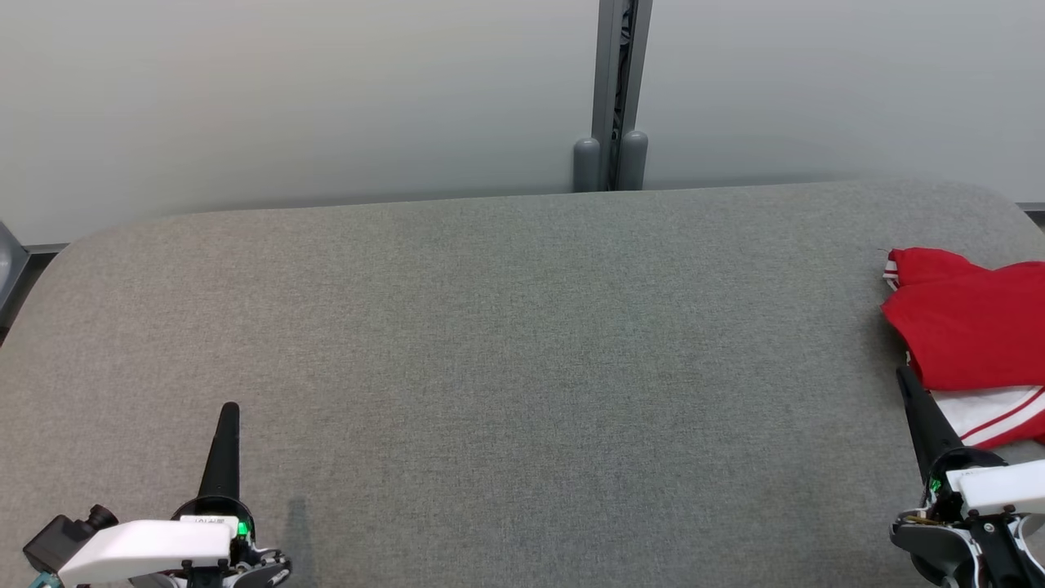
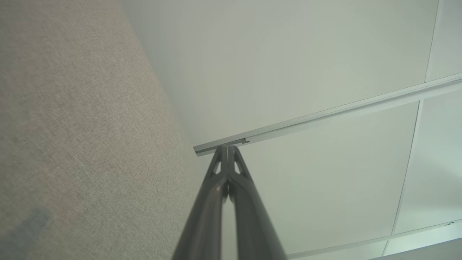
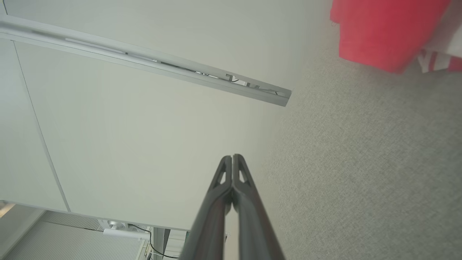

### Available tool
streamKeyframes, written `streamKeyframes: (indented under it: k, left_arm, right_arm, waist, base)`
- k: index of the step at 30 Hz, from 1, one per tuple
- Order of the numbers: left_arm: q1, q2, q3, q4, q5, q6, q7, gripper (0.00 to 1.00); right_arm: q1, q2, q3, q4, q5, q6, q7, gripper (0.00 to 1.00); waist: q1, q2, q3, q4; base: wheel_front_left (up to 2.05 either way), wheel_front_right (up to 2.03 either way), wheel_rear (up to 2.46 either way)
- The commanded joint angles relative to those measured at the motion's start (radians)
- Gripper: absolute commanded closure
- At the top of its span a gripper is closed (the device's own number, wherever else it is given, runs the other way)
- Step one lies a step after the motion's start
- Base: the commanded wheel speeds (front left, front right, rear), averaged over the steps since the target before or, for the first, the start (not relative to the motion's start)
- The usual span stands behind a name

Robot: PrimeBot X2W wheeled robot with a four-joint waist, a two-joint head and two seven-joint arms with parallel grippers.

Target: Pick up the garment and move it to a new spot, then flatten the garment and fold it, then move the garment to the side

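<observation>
Item: red fabric garment with white striped trim (image 1: 971, 327), lying at the right edge of the grey felt desk (image 1: 522, 367); awaiting pickup or already set aside, we judge. Jaws clenched, empty, on left gripper (image 1: 229, 408) and right gripper (image 1: 902, 374).

The left gripper (image 1: 229, 412) sits low at the near left, its fingers (image 2: 213, 187) pressed together and pointing straight toward the far side. The right gripper (image 1: 904, 380) sits at the near right, fingers likewise closed, tips leaning slightly left.
</observation>
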Motion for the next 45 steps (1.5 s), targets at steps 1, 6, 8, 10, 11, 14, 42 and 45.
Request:
streamKeyframes:
  k: [1, 6, 8, 10, 11, 14, 42, 45]
  left_arm:
    - [-0.027, 0.002, 0.008, -0.002, -0.013, -0.007, 0.002, 1.0]
    - [-0.03, -0.003, 0.016, 0.001, -0.05, -0.016, 0.01, 1.0]
    - [-0.029, -0.006, 0.019, 0.002, -0.061, -0.018, 0.011, 1.0]
    - [-0.031, -0.007, 0.023, 0.004, -0.075, -0.022, 0.014, 1.0]
    - [-0.033, -0.009, 0.024, 0.004, -0.082, -0.023, 0.016, 1.0]
    - [-0.037, -0.012, 0.028, 0.006, -0.102, -0.027, 0.02, 1.0]
    - [-0.05, -0.027, 0.054, 0.013, -0.201, -0.051, 0.043, 1.0]
    - [-0.05, -0.027, 0.054, 0.013, -0.201, -0.051, 0.044, 1.0]
  right_arm:
    - [-0.013, -0.004, -0.005, 0.005, 0.017, 0.001, 0.007, 1.0]
    - [-0.026, -0.002, -0.01, 0.014, 0.053, 0.001, 0.017, 1.0]
    - [-0.029, -0.001, -0.012, 0.019, 0.067, 0.001, 0.019, 1.0]
    - [-0.03, 0.0, -0.014, 0.023, 0.082, 0.001, 0.024, 1.0]
    - [-0.031, 0.001, -0.014, 0.026, 0.088, 0.001, 0.027, 1.0]
    - [-0.039, 0.002, -0.017, 0.034, 0.107, 0.001, 0.031, 1.0]
    - [-0.062, 0.012, -0.031, 0.069, 0.208, 0.001, 0.062, 1.0]
    - [-0.062, 0.012, -0.032, 0.069, 0.207, 0.001, 0.063, 1.0]
  waist:
    - [0.0, -0.0001, 0.0, 0.0]
    - [0.0, -0.0001, -0.001, 0.002]
    - [0.0, -0.0001, -0.001, 0.002]
    - [0.0, -0.0001, -0.001, 0.003]
    - [0.0, -0.0001, -0.001, 0.003]
    - [0.0, -0.0001, -0.001, 0.004]
    - [0.0, -0.0001, -0.003, 0.008]
    - [0.0, -0.0001, -0.003, 0.008]
  base:
    - [0.0, 0.0, 0.0]
    - [0.0, 0.0, 0.0]
    - [0.0, 0.0, 0.0]
    - [0.0, 0.0, 0.0]
    - [0.0, 0.0, 0.0]
    - [0.0, 0.0, 0.0]
    - [0.0, 0.0, 0.0]
    - [0.0, 0.0, 0.0]
